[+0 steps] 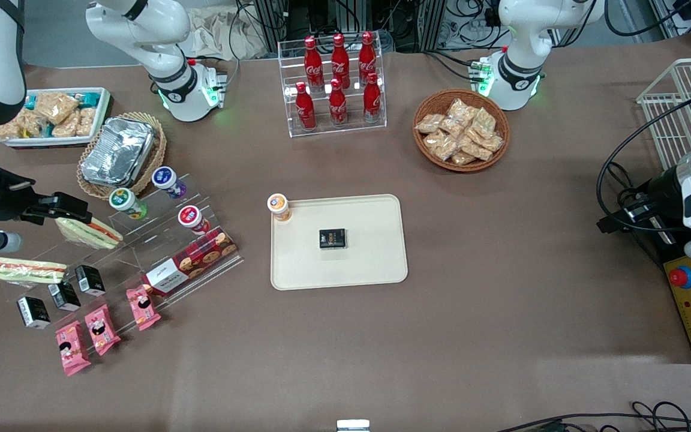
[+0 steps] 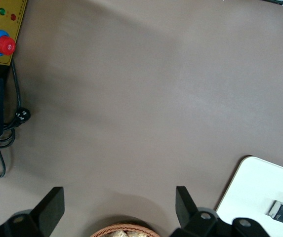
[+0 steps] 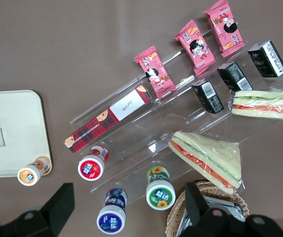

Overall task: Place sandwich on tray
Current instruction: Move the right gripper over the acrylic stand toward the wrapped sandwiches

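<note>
so the open, empty gripper (image 1: 72,207) hovers near the sandwich (image 1: 89,233) on the counter; next it must lower, grip, carry to tray (image 1: 375,264).

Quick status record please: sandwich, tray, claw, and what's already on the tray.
sandwich: wrapped, thin red and green layers, lying beside the small black cartons at the working arm's end; not on the tray
other sandwich: broader red stripe, closer to the claw
tray: mid-table, holds a black box and an orange-lidded cup at one corner
claw: open, empty, above the clear rack near the lidded cups
task state: sandwich not yet grasped
</note>
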You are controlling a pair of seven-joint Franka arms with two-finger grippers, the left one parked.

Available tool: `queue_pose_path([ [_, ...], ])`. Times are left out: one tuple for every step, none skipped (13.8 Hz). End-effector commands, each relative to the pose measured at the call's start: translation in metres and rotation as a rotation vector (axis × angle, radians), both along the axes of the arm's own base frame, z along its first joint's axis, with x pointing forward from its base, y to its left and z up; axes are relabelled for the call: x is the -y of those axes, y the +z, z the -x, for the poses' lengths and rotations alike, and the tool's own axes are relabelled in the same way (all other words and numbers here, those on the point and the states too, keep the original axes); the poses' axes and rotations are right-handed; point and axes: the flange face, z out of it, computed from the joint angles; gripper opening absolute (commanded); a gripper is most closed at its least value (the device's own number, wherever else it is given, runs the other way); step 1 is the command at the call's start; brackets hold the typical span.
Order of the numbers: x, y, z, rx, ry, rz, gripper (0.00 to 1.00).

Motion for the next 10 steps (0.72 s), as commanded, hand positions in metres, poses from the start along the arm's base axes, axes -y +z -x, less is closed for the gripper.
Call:
queue_pose_path([
  [0.0035,0.0059,-0.0037,0.018,0.007,0.014,1.00],
  [0.0036,0.0058,-0.0035,0.017,0.007,0.016,1.00],
  [0.0038,0.0058,-0.0035,0.016,0.006,0.017,1.00],
  [0.0038,0.0058,-0.0035,0.016,0.008,0.017,1.00],
  [0.0044,0.0058,-0.0035,0.017,0.009,0.014,1.00],
  [0.0045,0.0059,-0.0031,0.017,0.007,0.016,1.00],
  [0.0054,0.0063,-0.0021,0.016,0.005,0.018,1.00],
  [0.0050,0.0048,-0.0026,0.015,0.008,0.029,1.00],
  [0.0070,0.0036,-0.0028,0.015,0.011,0.048,1.00],
  [0.0065,0.0048,-0.0028,0.019,0.013,0.053,1.00],
])
